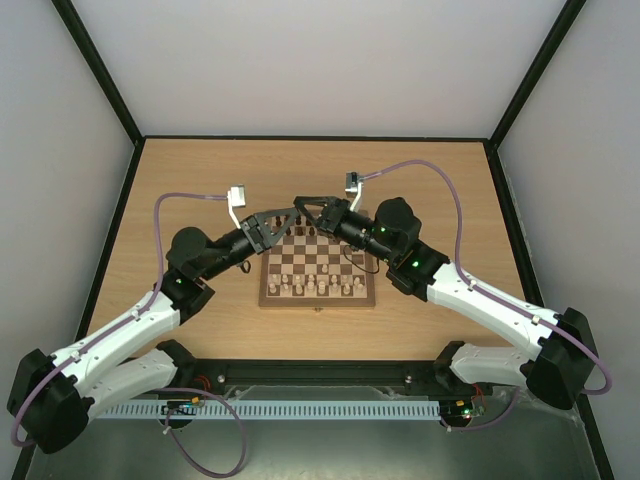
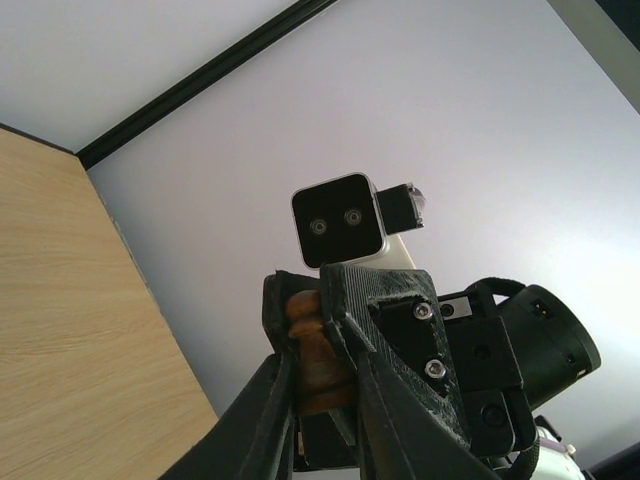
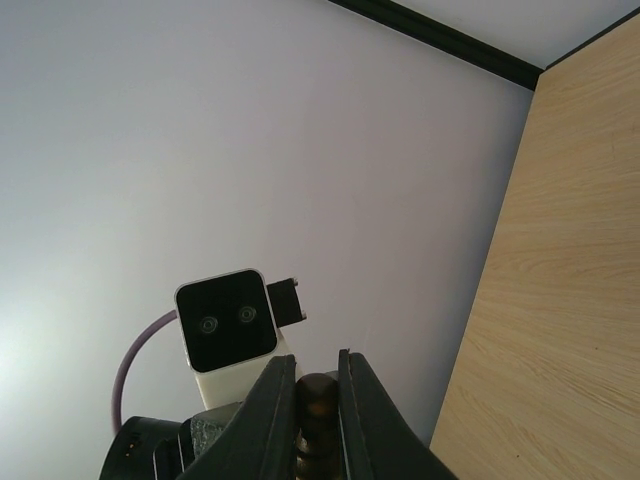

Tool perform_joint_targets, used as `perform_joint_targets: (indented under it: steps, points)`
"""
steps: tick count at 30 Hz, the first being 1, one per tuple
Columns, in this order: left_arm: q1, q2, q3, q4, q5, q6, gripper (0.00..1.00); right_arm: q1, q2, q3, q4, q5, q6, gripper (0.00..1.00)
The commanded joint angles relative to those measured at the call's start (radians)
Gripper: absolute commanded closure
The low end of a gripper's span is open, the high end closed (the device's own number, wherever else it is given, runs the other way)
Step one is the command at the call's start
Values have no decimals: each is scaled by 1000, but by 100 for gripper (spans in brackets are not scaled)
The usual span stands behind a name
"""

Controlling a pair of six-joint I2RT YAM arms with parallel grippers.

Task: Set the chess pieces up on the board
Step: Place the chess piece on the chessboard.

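Observation:
The board (image 1: 318, 302) lies mid-table, with pale chessmen (image 1: 315, 287) on its near rows and a few dark brown chess pieces (image 1: 303, 232) at its far edge. Both grippers meet in the air above that far edge. My left gripper (image 1: 296, 211) and my right gripper (image 1: 311, 208) point at each other, tip to tip. In the left wrist view my left gripper (image 2: 320, 335) is closed round a dark brown piece (image 2: 318, 360), and the right gripper's fingers (image 2: 390, 300) clamp the same piece. In the right wrist view my right gripper (image 3: 318, 368) pinches the piece's head (image 3: 320, 398).
The wooden table (image 1: 200, 180) is ringed by black-edged white walls. Purple cables (image 1: 190, 196) arc from both wrists over the table's back half. The left wrist camera (image 3: 225, 325) faces my right gripper closely. The arm bases and a cable tray (image 1: 320, 410) line the near edge.

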Motion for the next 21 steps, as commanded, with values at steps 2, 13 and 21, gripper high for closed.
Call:
perform_joint_targets:
  steps: [2, 13, 21]
  points:
    - [-6, 7, 9, 22, -11, 5, 84, 5, -15, -1, 6, 17, -25, 92]
    - [-4, -10, 70, -162, 36, 98, 85, 4, -77, 19, -152, 66, -110, 57]
    - [-4, -101, 113, -431, 131, 213, 84, -71, -191, 105, -523, -3, -295, 43]
